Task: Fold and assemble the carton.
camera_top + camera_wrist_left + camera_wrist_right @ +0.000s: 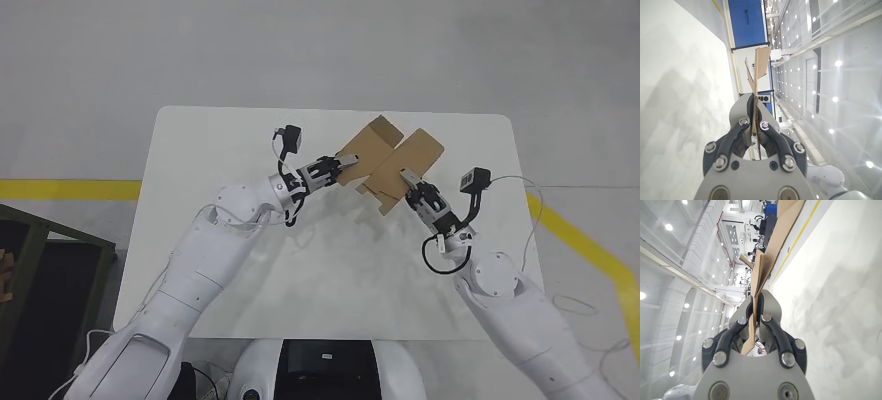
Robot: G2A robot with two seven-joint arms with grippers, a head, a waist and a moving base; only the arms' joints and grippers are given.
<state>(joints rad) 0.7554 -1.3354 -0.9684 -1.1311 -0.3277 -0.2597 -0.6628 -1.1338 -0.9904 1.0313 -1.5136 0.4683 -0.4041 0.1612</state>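
**Left gripper (345, 163) and right gripper (408, 180) both clamped on the carton (385, 150)**

Left gripper fingers are closed tight on a thin cardboard edge, and my right gripper pinches another edge the same way, with only the board's thickness between the pads. The carton is plain brown corrugated board, not yet a box: its panels and flaps splay apart at angles, and from my wrists I see them edge-on. In the top view it sits in the upper middle of the frame, over the far part of the white table (230, 140). My left gripper grips its left side and my right gripper its lower right side, so it spans between my two grippers.
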